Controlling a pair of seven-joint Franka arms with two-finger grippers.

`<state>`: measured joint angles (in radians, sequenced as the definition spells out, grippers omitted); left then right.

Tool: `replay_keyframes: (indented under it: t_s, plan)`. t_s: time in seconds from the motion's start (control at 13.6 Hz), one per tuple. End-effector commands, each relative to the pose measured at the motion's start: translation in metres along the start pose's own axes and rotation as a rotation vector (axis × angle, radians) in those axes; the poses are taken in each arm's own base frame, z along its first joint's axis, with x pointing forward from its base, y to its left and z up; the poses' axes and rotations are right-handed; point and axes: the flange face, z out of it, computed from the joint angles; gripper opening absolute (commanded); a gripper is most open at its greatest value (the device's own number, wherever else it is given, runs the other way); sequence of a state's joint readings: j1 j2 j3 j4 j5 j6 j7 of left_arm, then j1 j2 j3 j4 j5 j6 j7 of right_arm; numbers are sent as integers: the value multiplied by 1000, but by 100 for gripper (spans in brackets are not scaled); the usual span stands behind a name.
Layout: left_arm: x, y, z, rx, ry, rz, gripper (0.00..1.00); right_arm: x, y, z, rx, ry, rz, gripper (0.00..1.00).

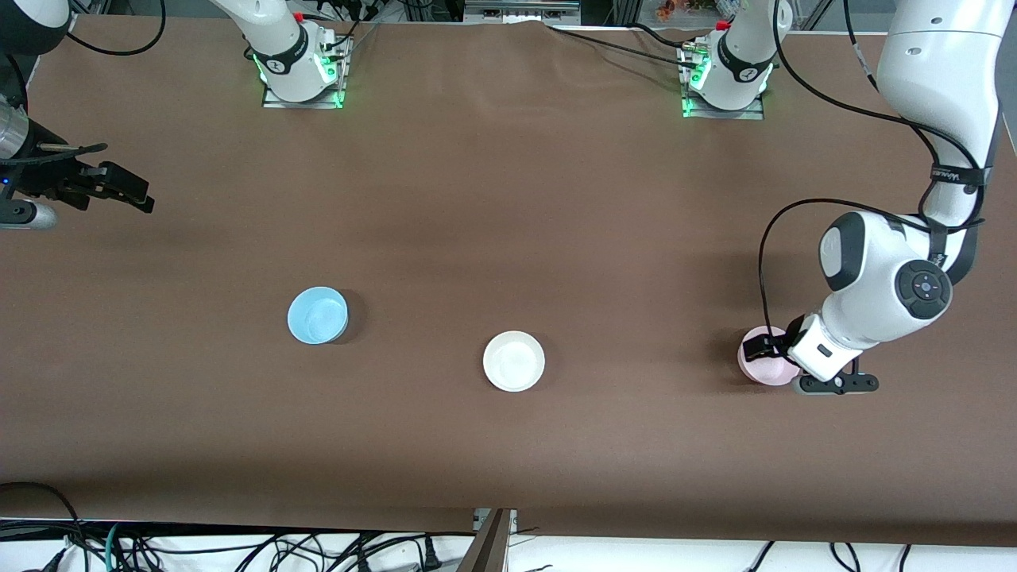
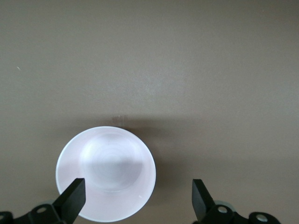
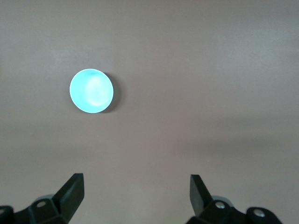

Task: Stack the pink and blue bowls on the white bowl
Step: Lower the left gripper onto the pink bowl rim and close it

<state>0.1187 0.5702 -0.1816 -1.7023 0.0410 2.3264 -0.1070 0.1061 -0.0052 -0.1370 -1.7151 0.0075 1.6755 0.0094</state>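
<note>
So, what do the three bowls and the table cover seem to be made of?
The pink bowl, the blue bowl and the white bowl look like smooth plastic: plain even colour, thin rims, and a soft shine inside. The white one could also be glazed ceramic; its look leaves that open. The table cover seems to be matte brown cloth or paper, since it shows no glare and has faint creases.

The left gripper [image 2: 138, 198] hangs over the brown table [image 2: 210, 70] with its two black fingers [image 2: 72, 196] spread wide apart. The pink bowl [image 2: 106, 173] sits below it, right by one finger, empty.
</note>
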Motion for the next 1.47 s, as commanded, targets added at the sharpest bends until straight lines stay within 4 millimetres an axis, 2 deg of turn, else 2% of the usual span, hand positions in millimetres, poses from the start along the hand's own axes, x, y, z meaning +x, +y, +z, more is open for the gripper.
replay_keyframes:
  t_s: [0.0,0.22,0.59,0.73,1.1,1.39]
  plan:
    - [-19,1,15,7,27,9,100,-2,5,-5,20,8,21,100]
    - [-23,3,22,8,33,13,100,2,12,-4,19,9,24,100]
    - [-30,8,37,2,58,21,100,6,3,1,24,4,7,100]
    - [-32,24,41,32,59,88,100,8,-4,5,65,-4,3,100]
    - [-33,27,59,67,78,102,100,25,-12,48,56,-81,-6,100]
    - [-33,25,73,54,95,98,100,28,-23,58,45,-100,-26,100]
